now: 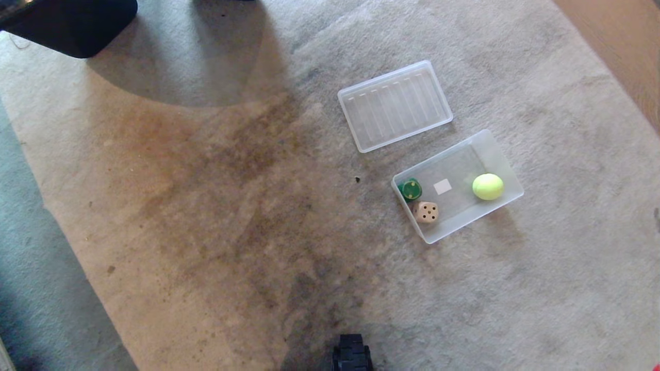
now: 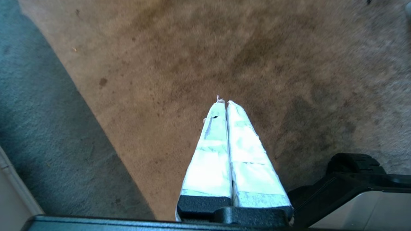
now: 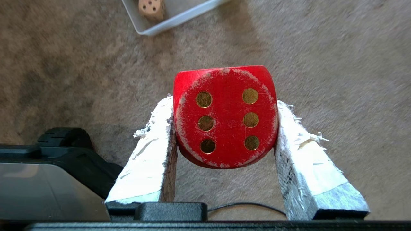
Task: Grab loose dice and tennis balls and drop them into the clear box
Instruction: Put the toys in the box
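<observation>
Stained beige carpet (image 1: pixel 206 206) underfoot, clear box (image 1: pixel 502 154) lying ahead holding green die (image 1: pixel 410 189), beige die (image 1: pixel 427 212) and tennis ball (image 1: pixel 488 186). Right pincer (image 3: pixel 224 128) clamped around red die (image 3: pixel 225 117), box just ahead of it, so probably forward next. Left pincer (image 2: pixel 226 104) pressed together, empty, farther off.

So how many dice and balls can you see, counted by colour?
Green dice: 1, the green die in the clear box
Beige dice: 1, the beige die in the box
Red dice: 1, the red die held in the right tool
Yellow-green tennis balls: 1, the tennis ball in the box
Total: 4
</observation>
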Motion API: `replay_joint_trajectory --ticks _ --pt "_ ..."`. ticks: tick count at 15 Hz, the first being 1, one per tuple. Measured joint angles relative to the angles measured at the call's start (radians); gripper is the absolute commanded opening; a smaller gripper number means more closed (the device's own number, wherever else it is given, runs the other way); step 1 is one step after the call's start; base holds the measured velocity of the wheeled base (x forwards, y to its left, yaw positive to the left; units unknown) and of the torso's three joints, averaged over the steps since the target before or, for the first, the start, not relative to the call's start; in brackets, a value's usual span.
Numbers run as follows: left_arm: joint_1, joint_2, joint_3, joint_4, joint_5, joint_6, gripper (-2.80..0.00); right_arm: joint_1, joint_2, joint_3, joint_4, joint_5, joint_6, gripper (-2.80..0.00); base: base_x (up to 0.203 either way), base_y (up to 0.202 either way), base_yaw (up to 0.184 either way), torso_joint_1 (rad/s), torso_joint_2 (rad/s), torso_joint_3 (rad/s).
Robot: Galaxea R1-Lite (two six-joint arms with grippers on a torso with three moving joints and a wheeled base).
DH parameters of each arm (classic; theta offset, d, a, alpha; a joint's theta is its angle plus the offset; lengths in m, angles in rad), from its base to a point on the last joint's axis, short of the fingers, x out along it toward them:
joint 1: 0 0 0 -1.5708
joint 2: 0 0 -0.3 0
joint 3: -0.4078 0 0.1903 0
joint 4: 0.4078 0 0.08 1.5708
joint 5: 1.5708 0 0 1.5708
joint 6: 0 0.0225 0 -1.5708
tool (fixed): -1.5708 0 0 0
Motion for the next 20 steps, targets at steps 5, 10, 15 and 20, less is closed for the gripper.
replay_joint_trajectory --ticks 5,10,15,20 --pt "0.000 0.000 0.000 0.000 -0.001 -0.002 -2.80 0.000 0.000 0.000 0.000 0.002 -0.001 -2.80 0.000 0.000 0.000 0.003 0.00 -0.195" --pt "0.000 0.000 0.000 0.000 0.000 0.000 -2.80 0.000 0.000 -0.001 -0.001 0.004 -0.003 -2.80 0.000 0.000 0.000 0.001 0.00 -0.038" --pt "0.000 0.000 0.000 0.001 0.000 0.000 -2.80 0.000 0.000 -0.001 -0.001 0.004 -0.003 -2.80 0.000 0.000 0.000 0.000 0.00 0.000" --pt "0.000 0.000 0.000 0.001 0.000 0.000 -2.80 -0.001 0.000 -0.001 -0.001 0.002 0.004 -2.80 0.000 0.000 0.000 0.000 0.00 0.000"
